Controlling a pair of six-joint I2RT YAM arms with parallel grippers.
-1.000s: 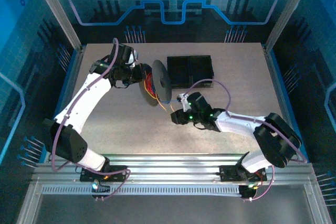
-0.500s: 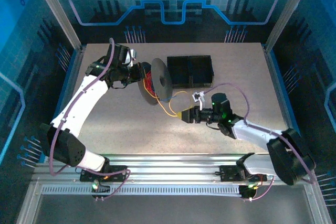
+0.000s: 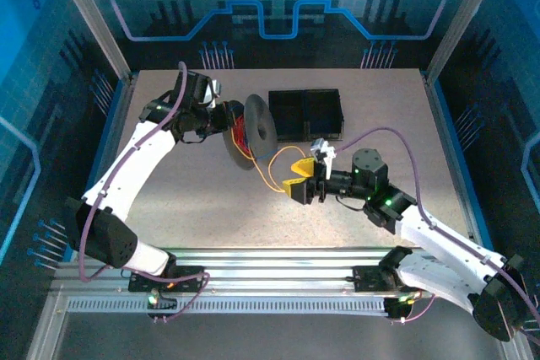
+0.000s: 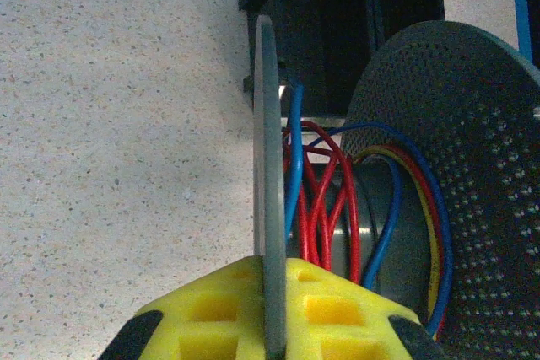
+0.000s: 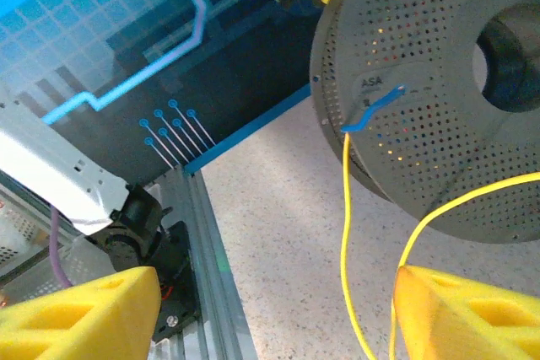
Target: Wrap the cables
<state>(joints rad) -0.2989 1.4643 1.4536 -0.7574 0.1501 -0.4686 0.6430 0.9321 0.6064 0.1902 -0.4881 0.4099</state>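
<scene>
Spool point(image 3: 257, 128) held on edge, flange clamped in my left tool point(image 4: 270, 305), I judge to steady winding. Cables point(image 4: 316, 208) sit wound on its hub; yellow cable point(image 5: 345, 233) trails slack between the spread fingers of my right tool point(image 5: 278, 309).

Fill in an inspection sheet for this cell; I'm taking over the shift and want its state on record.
Surface: speckled beige table, no damage visible.
Job's things: grey spool held on edge; red cable and blue cable wound on its core; yellow cable partly wound, its loose loop trailing toward the table.
Clutter: black box behind the spool.
End effectors: left end effector shut on the spool's flange; right end effector open, the yellow loop passing between its fingers, ungripped.
Cables: lilac arm cables run along both arms.
Surroundings: aluminium rails at the near edge; blue-lit walls.
</scene>
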